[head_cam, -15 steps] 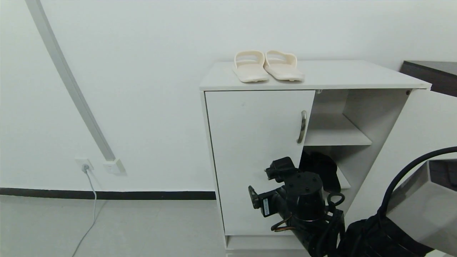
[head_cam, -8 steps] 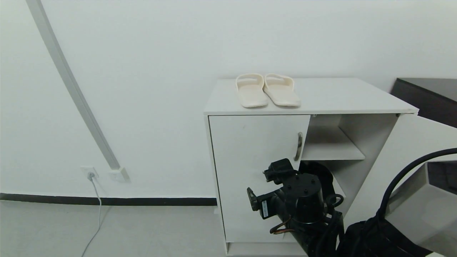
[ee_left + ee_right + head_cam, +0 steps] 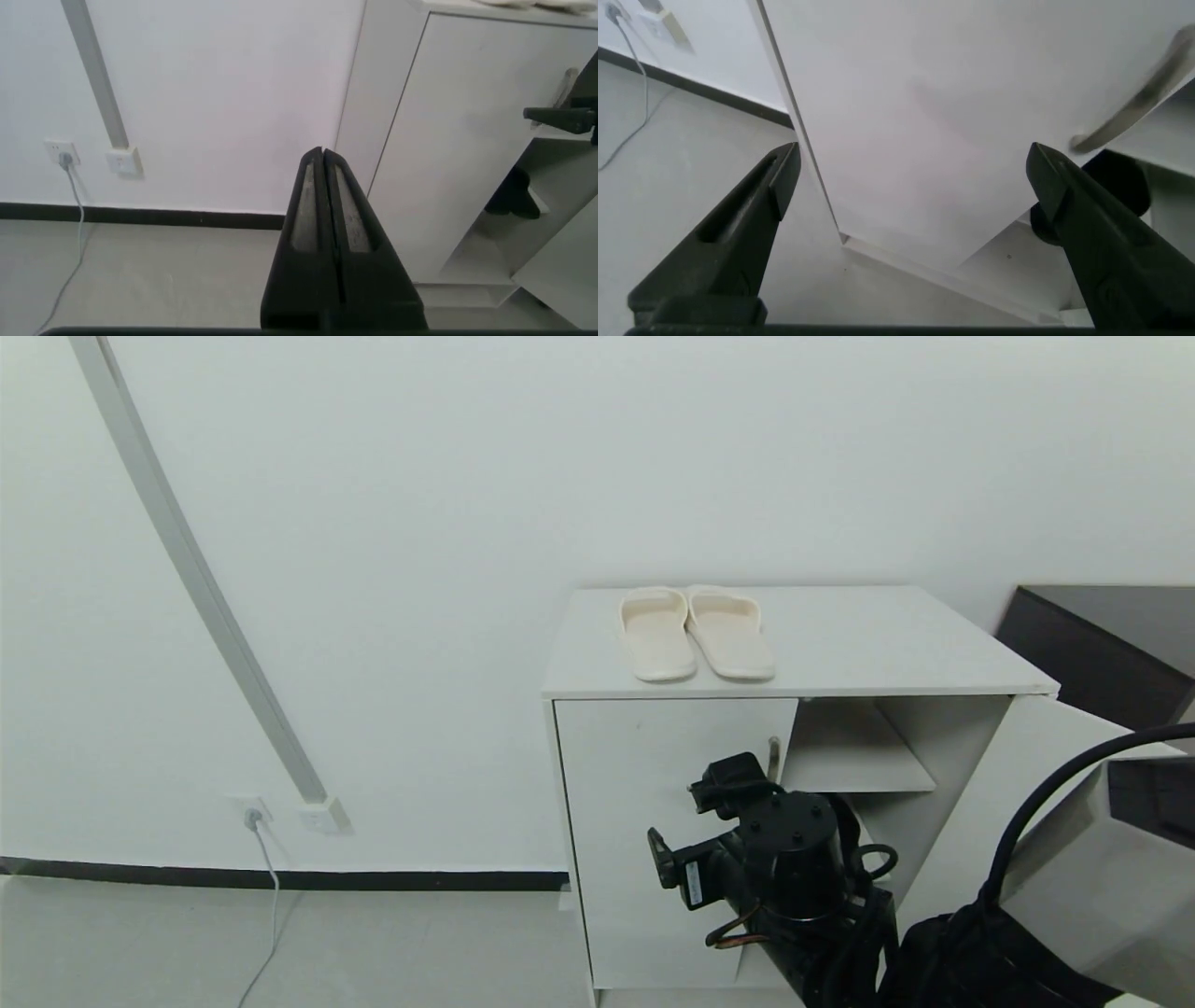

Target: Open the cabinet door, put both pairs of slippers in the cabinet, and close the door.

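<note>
Cream slippers [image 3: 695, 633] are sitting side by side on the cabinet's [image 3: 868, 644] top surface, and a dark pair [image 3: 519, 196] is lying low inside it. They're looking light and bendy, so I'm guessing pinch the strap [image 3: 653, 604]. Left end effector [image 3: 324, 233] is sitting pressed together, right end effector [image 3: 913, 163] is hanging wide apart.

Cream slippers [image 3: 658, 644], white cabinet [image 3: 868, 644], black slippers [image 3: 517, 196], white wall [image 3: 420, 523], black skirting stripe [image 3: 280, 875], grey floor [image 3: 140, 943]
</note>
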